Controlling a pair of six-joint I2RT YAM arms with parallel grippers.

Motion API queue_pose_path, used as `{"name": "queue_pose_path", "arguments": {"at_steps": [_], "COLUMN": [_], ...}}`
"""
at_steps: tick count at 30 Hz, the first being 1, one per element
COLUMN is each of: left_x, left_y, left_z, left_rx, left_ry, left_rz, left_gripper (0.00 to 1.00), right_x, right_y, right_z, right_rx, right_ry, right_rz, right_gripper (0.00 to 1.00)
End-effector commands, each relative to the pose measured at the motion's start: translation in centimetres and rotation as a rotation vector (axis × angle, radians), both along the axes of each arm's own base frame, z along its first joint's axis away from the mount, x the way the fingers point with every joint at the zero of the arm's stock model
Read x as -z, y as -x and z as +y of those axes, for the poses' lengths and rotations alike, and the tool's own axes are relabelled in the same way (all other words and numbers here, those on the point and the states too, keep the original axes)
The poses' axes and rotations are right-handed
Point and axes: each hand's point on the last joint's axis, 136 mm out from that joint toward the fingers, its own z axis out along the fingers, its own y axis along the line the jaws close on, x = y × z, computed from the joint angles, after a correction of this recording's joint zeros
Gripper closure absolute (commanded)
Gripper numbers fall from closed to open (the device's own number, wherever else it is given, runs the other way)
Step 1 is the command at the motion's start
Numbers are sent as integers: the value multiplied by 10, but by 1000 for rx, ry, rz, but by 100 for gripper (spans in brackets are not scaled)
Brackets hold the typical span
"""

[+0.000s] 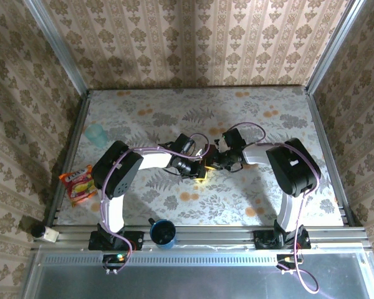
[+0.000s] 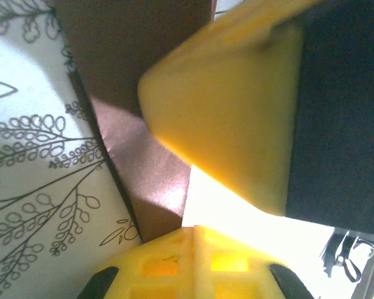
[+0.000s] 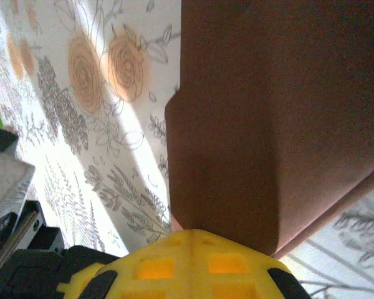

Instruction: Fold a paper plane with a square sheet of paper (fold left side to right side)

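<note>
Though the square sheet of paper (image 3: pixel 268 124) shows one overlapped layer, most folding seems left; the left hand (image 1: pixel 196 169) and right hand (image 1: pixel 217 163), both closed, meet at frame centre.

The left arm (image 1: pixel 115 180) and right arm (image 1: pixel 293 168) rise from their bases and bend inward. The left hand (image 1: pixel 197 169) and right hand (image 1: pixel 217 162) meet tip to tip, just beside each other, low over the middle of the worktop (image 1: pixel 143 124). The yellow fingers of the left (image 2: pixel 174 268) and of the right (image 3: pixel 168 268) are pressed together, jaws closed.
</note>
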Motion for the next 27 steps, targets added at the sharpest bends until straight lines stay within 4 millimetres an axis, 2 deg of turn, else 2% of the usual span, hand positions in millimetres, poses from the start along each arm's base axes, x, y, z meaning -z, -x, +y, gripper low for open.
{"name": "queue_pose_path", "arguments": {"at_steps": [1,16,27], "left_x": [52,56,55], "left_y": [27,29,30], "left_z": [36,37,36], "left_rx": [1,-4,-5], "left_ry": [-200,-203,-199], "left_rz": [86,96,96], "left_gripper": [100,100,100], "right_x": [9,11,9], "right_y": [-22,-61,-87], "right_z": [-21,-59,-77], "right_rx": [52,154,215], "right_ry": [59,65,43], "right_rz": [-30,-23,-27], "right_gripper": [100,100,100]}}
